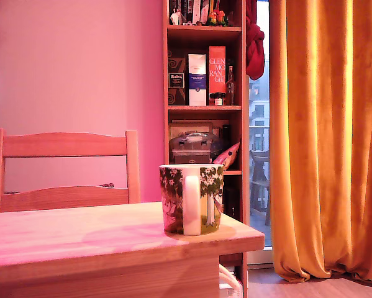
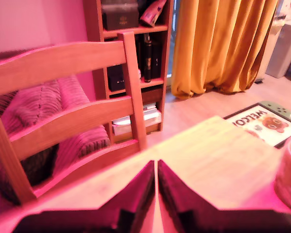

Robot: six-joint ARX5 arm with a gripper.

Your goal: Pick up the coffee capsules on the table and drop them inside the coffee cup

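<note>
Closest to my wrist camera, the gripper (image 2: 156,167) has its two dark fingers pressed almost together, only a thin slit between the tips and nothing between them. It hangs over the table (image 2: 218,160), tips toward the far edge where the chair (image 2: 62,116) stands.

From the exterior view I see the coffee cup (image 1: 191,199) standing upright near the table's right corner, close to the near edge. It is a large white mug printed with dark green leafy trees, its white handle facing that camera. In the wrist view only a blurred slice of the cup shows at the frame's edge, off to one side of the fingers and apart from them.

I can find no coffee capsules in either view; whether any lie inside the cup I cannot tell.

On the exterior view's left, the light wooden tabletop runs wide and bare from the cup. On its right, the top ends just past the cup, with a drop to the floor, then the bookshelf (image 1: 204,93) and an orange curtain (image 1: 328,136) farther back. A welcome mat (image 2: 266,121) lies on the floor beyond the table.
</note>
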